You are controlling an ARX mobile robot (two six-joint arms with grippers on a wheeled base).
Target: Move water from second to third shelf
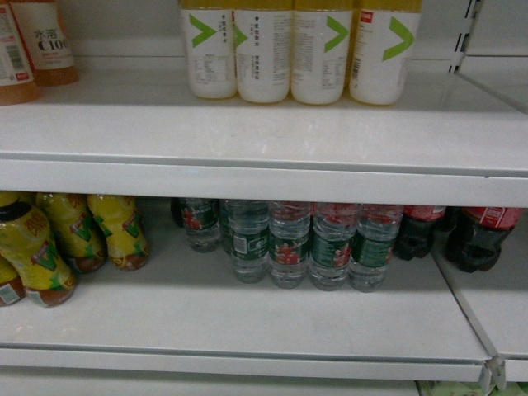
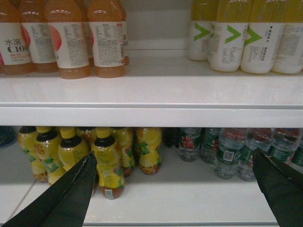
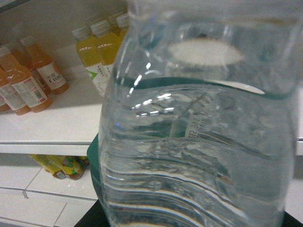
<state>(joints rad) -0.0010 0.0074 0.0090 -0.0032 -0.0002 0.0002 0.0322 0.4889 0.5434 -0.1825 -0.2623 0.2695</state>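
Head view: neither gripper shows; the upper shelf (image 1: 264, 132) has bare board in front of the white-labelled bottles (image 1: 297, 54), so set the load down there, upright. Left wrist view: the left gripper (image 2: 175, 182) stands wide and empty (aimed at the lower shelf). Right wrist view: the water bottle (image 3: 199, 137) fills the frame, evidently carried by the right gripper, whose jaws are mostly hidden; their opening cannot be told.

You can barely see the right gripper: the water bottle (image 3: 199, 132) fills its wrist view, base and cap cropped, label print unreadable. In the head view, the shelf lip (image 1: 264, 183) hides the lower row's caps; yellow bottles (image 1: 33, 256) at 9 o'clock run off frame.
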